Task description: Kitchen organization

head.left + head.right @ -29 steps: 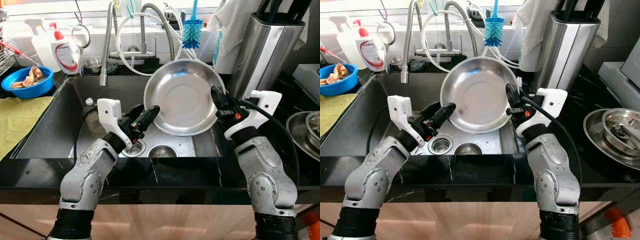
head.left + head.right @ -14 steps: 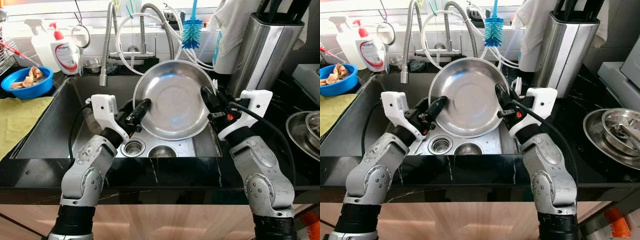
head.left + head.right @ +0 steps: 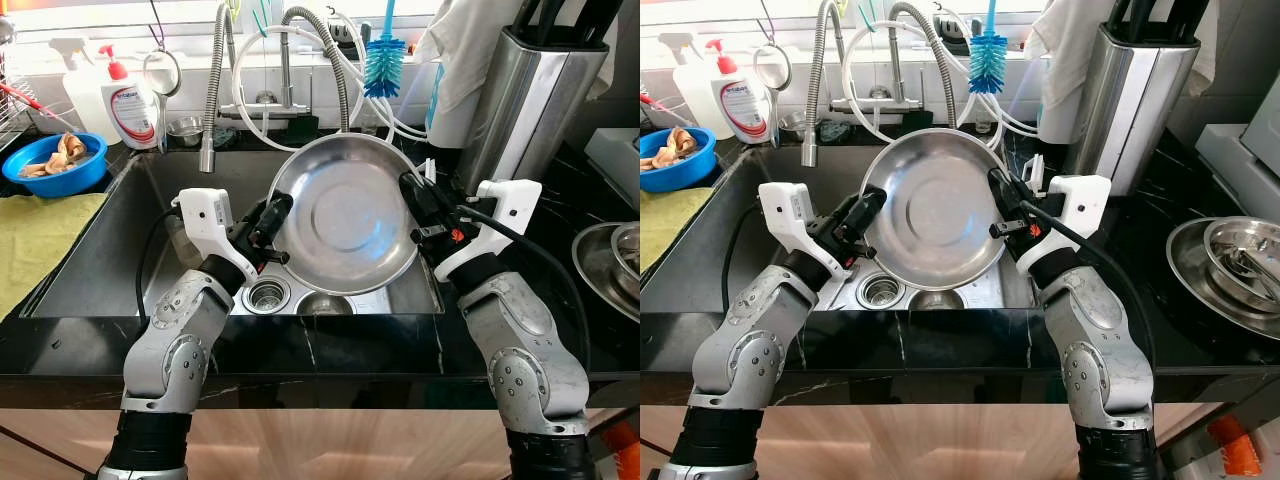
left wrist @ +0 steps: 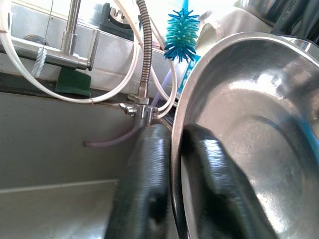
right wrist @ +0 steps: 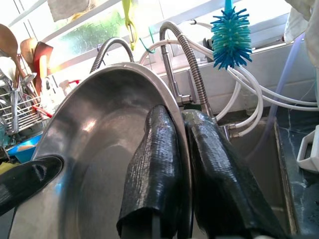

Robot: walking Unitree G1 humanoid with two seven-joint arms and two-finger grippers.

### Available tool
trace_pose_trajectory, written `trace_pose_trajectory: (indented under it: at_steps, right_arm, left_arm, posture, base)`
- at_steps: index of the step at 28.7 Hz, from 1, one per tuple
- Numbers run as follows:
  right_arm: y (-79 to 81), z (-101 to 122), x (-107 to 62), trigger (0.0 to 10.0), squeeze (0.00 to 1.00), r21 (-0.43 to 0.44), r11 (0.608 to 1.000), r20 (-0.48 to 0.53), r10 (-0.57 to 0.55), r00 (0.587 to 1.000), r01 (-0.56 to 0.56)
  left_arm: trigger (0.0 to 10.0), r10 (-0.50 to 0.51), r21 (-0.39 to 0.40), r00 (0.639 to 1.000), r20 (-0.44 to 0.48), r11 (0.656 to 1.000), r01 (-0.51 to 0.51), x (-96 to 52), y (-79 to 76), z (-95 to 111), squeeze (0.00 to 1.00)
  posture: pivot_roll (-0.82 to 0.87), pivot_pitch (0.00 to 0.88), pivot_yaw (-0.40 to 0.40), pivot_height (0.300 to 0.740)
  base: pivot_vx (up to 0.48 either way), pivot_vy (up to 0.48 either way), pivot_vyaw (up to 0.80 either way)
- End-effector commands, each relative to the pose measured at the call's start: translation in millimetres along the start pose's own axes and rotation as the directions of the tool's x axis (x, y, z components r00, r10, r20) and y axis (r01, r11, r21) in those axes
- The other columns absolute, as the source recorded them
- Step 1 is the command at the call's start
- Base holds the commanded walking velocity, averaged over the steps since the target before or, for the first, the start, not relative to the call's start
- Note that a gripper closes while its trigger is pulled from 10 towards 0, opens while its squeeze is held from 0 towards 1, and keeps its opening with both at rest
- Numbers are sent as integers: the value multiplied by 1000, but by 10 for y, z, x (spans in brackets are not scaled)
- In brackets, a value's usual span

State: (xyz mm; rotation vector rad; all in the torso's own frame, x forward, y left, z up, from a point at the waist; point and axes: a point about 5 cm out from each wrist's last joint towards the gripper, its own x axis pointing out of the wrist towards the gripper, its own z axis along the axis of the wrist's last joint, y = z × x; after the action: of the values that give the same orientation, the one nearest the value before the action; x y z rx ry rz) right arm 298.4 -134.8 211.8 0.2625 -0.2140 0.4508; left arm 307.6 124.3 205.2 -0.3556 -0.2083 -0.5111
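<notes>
- Left eye view: I have the steel bowl [image 3: 348, 222] held up on edge above the sink [image 3: 100, 255], its hollow facing me and its rim tipped back toward the faucet [image 3: 285, 60].
- The left gripper [image 3: 272, 212] is clamped on the bowl's left rim, one finger inside and one behind, as the left wrist view confirms.
- The right gripper [image 3: 414, 192] pinches the opposite rim in the same way, so the bowl spans the gap between both arms and neither is nearer.
- I judge the coming move turns on this two-sided hold: the bowl must travel with both wrists together, or one side has to let go first.
- Just behind the bowl hang the faucet hoses and the blue bottle brush [image 3: 383, 62]; lifting backward would foul them.
- To the right of the sink stands a steel knife block [image 3: 525, 95], and beyond it more steel dishes [image 3: 1230, 262] on the counter.
- Left of the sink sit a soap bottle [image 3: 130, 105] and a blue bowl [image 3: 55, 162].
</notes>
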Motion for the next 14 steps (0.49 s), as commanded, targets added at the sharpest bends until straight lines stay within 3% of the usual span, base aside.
trace_pose_trajectory:
  at_steps: [1, 12, 13, 14]
  right_arm:
    - [24, 42, -2, 10000, 0, -15, 1000, 15, 7, 1000, -7]
    - [8, 41, 8, 10000, 0, -7, 1000, 15, -1, 1000, 1]
    - [10, 43, 9, 10000, 1000, -2, 1000, 17, -1, 1000, 1]
    - [13, 45, 11, 10000, 1000, 5, 1000, 20, -1, 1000, 1]
  left_arm:
    - [0, 17, 19, 1000, 2, 1000, -17, 1, 32, 16, 0]
    - [0, 26, 24, 1000, 13, 999, -27, 5, 53, 33, 0]
    - [0, 29, 22, 999, 15, 999, -29, 8, 57, 38, 0]
    - [0, 31, 20, 999, 17, 999, -31, 9, 62, 42, 0]
  posture:
    - [-55, 0, 12, 740]
    - [-53, 0, 13, 740]
    - [-53, 0, 13, 740]
    - [-52, 0, 13, 740]
  base:
    - [0, 0, 0]
    - [0, 0, 0]
    - [0, 0, 0]
    - [0, 0, 0]
